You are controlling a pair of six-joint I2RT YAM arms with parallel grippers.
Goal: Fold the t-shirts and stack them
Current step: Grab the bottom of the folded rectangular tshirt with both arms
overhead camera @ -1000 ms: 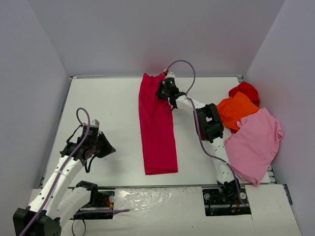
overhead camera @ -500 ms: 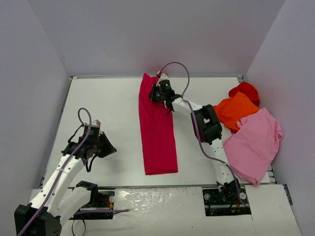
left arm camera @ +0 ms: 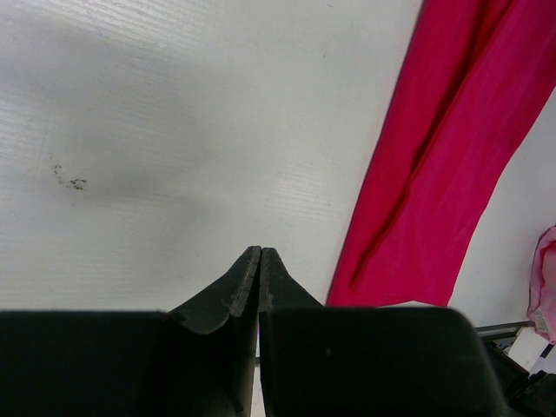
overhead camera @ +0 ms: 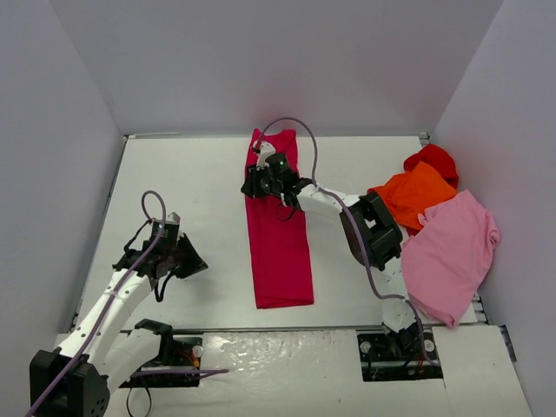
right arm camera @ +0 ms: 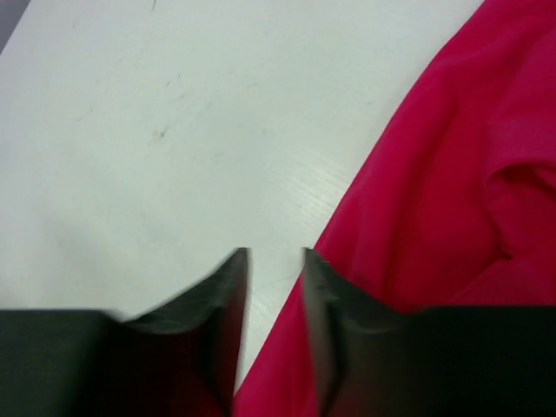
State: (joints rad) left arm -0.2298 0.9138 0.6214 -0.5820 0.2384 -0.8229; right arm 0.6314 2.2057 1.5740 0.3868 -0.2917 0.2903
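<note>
Your crimson shirt (overhead camera: 278, 230) lies as a long narrow strip in the middle of the table (overhead camera: 182, 174), its long axis running near to far. The right gripper (overhead camera: 258, 181) sits at the strip's far end, on its left edge. In its wrist view the jaws stand a little apart, tips over bare table just past the cloth edge, with nothing pinched between them. The cloth therefore lies under and to the right of that claw.

The left gripper (overhead camera: 196, 264) is closed on nothing, near left and well apart from the strip, whose near end lies to its right. For a fold along the length, I judge the right arm nearer the far end and the left arm nearer the near end.

You have open room left of the strip. On the right, the pink shirt (overhead camera: 452, 252), orange shirt (overhead camera: 417, 195) and red shirt (overhead camera: 433, 159) are heaped along the table's right edge
</note>
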